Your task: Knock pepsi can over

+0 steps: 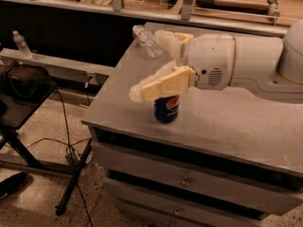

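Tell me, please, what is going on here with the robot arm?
The robot's gripper, fingers spread open, reaches in from the right over the grey cabinet top. Its nearer finger crosses in front of the top of the Pepsi can, which is near the front edge. The can stands upright, not yet knocked over. A clear plastic bottle lies on its side near the back edge.
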Robot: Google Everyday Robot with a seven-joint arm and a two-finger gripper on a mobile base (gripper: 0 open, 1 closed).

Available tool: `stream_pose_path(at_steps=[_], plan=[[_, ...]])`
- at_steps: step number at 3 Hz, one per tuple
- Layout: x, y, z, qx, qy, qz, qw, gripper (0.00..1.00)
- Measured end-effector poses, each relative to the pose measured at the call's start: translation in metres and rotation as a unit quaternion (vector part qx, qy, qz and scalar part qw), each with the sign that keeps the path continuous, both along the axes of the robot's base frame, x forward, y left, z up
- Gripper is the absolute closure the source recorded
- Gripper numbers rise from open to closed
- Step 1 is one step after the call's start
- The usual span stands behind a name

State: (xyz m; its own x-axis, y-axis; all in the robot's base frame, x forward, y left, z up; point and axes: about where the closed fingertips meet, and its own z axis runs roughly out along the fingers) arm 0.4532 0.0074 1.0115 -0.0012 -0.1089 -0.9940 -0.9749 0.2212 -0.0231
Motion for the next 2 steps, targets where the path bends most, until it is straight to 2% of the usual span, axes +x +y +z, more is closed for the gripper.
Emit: stream_pose_path(at_steps=[1,2], plan=[[0.0295,0.0059,-0.0353,-0.001,-0.011,-0.016,0.9998,0.00],[0.0294,0.0060,-0.0352,-0.001,-0.011,-0.016,0.9998,0.00]])
